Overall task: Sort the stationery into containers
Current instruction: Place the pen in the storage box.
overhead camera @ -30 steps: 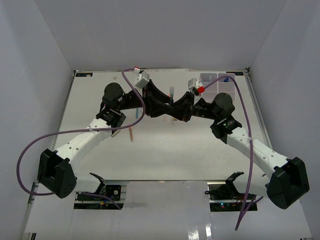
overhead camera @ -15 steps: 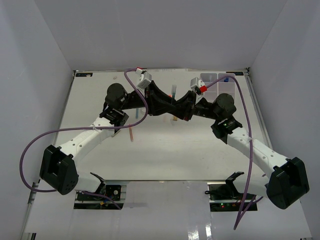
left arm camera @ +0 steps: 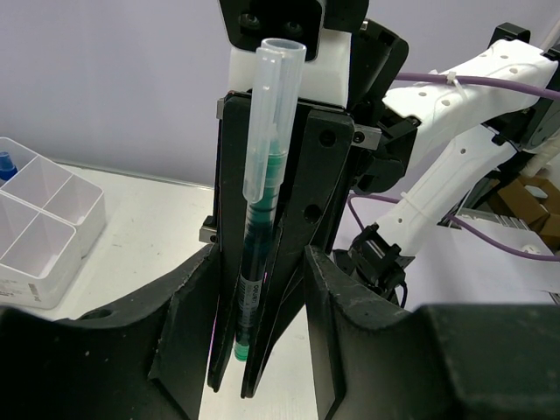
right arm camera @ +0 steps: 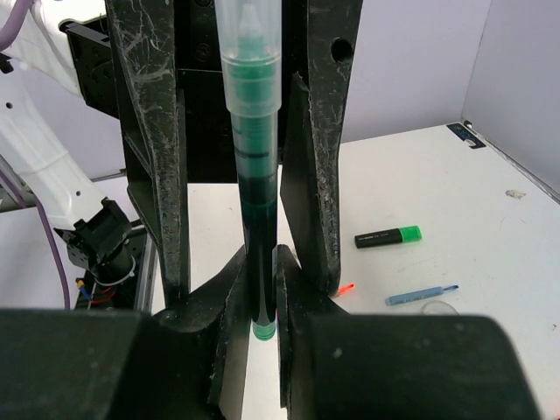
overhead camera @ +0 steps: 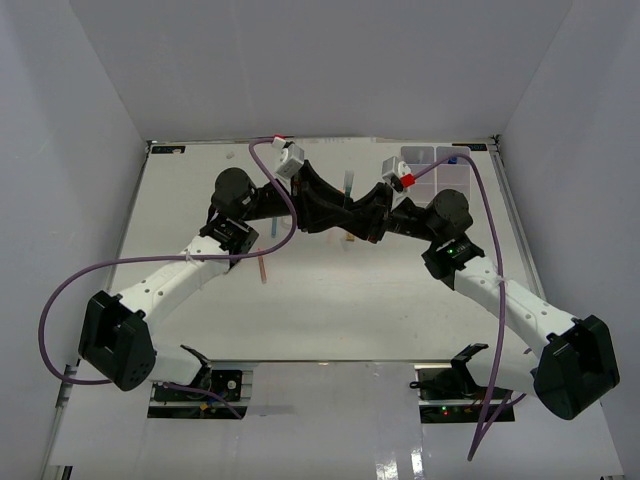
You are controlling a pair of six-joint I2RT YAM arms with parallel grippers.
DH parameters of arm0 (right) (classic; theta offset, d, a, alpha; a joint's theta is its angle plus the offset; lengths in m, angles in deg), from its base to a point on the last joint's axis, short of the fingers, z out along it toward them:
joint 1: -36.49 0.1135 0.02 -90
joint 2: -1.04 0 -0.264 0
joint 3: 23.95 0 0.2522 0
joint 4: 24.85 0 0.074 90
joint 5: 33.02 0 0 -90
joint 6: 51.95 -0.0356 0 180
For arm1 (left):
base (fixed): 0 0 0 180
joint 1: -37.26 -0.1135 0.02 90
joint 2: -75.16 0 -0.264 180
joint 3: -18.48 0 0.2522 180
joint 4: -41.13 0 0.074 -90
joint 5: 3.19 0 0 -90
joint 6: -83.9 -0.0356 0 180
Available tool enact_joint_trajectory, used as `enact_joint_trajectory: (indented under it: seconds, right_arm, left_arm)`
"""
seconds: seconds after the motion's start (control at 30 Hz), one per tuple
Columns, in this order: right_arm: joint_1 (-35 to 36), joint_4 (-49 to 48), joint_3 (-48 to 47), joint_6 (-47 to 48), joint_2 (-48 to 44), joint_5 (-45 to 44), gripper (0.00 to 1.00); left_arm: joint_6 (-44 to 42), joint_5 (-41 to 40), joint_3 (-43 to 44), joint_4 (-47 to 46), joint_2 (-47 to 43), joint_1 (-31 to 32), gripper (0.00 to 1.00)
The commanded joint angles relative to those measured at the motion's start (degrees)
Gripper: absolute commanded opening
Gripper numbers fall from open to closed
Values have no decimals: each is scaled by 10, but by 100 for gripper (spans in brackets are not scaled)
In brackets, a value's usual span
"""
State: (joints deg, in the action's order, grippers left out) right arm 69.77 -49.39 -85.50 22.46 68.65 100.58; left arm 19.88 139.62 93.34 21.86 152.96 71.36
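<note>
A green pen with a clear cap stands upright between both grippers at the table's middle. My right gripper is shut on its lower barrel. My left gripper is open, and its fingers stand wide on either side of the right gripper's fingers and the pen without touching the pen. A white divided container stands at the back right, with a blue-capped bottle in it.
A black marker with a green cap, a thin blue pen, a clear tape ring and an orange-red tip lie on the table. A pink stick lies left of centre. White walls enclose the table.
Both grippers and the pen have shifted slightly right and towards the back. The left arm has swung in a little. The grip on the pen is unchanged.
</note>
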Motion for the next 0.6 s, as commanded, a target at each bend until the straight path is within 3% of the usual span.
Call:
enact_joint_trajectory:
  seconds: [0.0,0.4,0.57]
  right_arm:
    - [6,8,9,13,-4,-2,8]
    - [7,10,16,15,-7,-4,8]
    - [7,12,19,18,-10,-5,8]
  left_arm:
    - [2,-19,10,-32,-31,10,52]
    - [-17,-21,16,-36,-41,10,48]
    - [-45,-32,22,-2,-65,6,57]
